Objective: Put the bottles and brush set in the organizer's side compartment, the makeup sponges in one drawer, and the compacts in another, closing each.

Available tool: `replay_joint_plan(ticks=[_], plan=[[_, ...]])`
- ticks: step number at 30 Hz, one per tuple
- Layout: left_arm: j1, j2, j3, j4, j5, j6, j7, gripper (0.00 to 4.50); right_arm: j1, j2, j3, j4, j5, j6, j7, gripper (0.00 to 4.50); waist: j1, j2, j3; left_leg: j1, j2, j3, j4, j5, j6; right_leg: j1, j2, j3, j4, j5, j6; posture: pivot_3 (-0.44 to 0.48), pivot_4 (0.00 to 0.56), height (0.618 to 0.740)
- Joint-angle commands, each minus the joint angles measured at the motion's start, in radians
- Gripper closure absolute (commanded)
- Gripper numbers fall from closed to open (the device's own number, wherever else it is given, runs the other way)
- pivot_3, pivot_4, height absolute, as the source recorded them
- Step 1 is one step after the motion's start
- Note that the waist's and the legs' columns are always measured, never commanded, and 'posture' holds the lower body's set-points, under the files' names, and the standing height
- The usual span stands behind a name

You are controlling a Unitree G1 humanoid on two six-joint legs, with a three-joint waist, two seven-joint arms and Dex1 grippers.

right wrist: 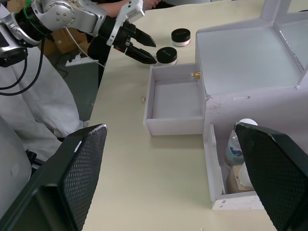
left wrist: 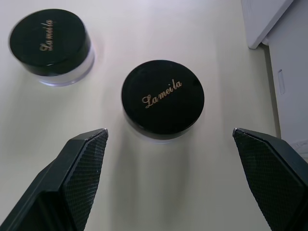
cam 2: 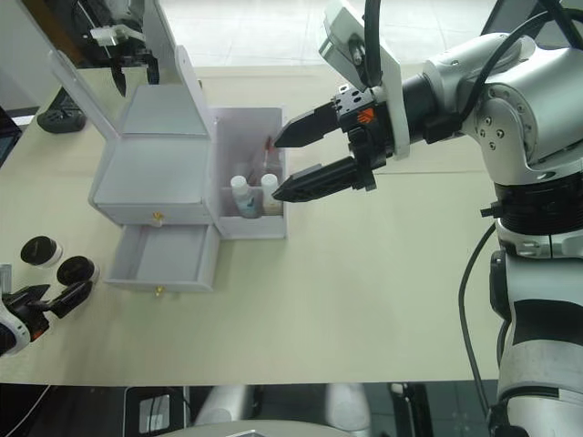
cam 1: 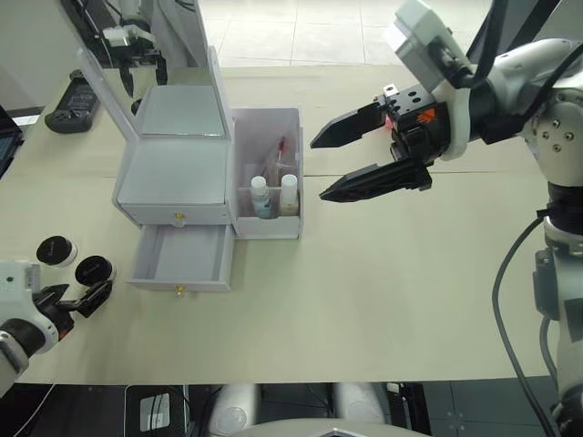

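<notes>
Your left gripper [left wrist: 168, 139] is spread wide just short of a compact [left wrist: 162, 98]; your right gripper [cam 1: 330, 167] hangs open beside the organizer [cam 1: 178, 173], whose lower drawer [cam 1: 182, 259] is out.

Both compacts carried gold script reading "Lameila" on their black lids: the near compact [left wrist: 162, 98] and the far compact [left wrist: 50, 41]. No other text was legible anywhere, including on the bottles [cam 1: 260, 195] in the organizer [cam 1: 178, 173].

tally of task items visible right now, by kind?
Compacts: 2, on the table
Bottles: 2, in the side compartment
Brush set: 1, same compartment
Total: 5
</notes>
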Motion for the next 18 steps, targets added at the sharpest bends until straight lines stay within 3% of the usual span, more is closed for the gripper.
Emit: replay_joint_plan(ticks=[1,11,17,18], plan=[[-0.046,0.023,-0.016,0.066,0.061,-0.013,0.031,0.02,-0.016,-0.017,-0.023,-0.033,0.006,0.008,-0.004,0.00,-0.003,0.000,0.000,0.000,0.000,0.000,0.000,0.000,0.000,-0.001,0.000,0.000,0.001,0.000,0.000,0.000,0.150,0.740],[-0.178,0.046,-0.093,0.183,0.098,0.003,-0.008,0.02,-0.009,-0.028,-0.044,-0.060,0.018,0.036,-0.040,0.00,-0.005,0.000,0.000,-0.006,0.000,0.002,0.000,0.000,-0.001,-0.011,-0.001,0.000,0.006,0.001,-0.001,0.000,0.150,0.740],[-0.204,0.064,-0.114,0.221,0.125,-0.014,-0.034,1.49,0.003,-0.031,-0.060,-0.082,0.036,0.069,-0.060,0.00,-0.005,0.000,0.000,-0.006,0.000,0.002,0.000,0.000,-0.001,-0.012,-0.001,0.000,0.006,0.001,-0.001,0.000,0.150,0.740],[-0.203,0.069,-0.112,0.220,0.127,-0.011,-0.038,1.56,0.004,-0.033,-0.059,-0.082,0.036,0.069,-0.061,0.00,-0.005,0.000,0.000,-0.006,0.000,0.002,0.000,0.000,-0.001,-0.012,-0.001,0.000,0.006,0.001,-0.001,0.000,0.150,0.740]])
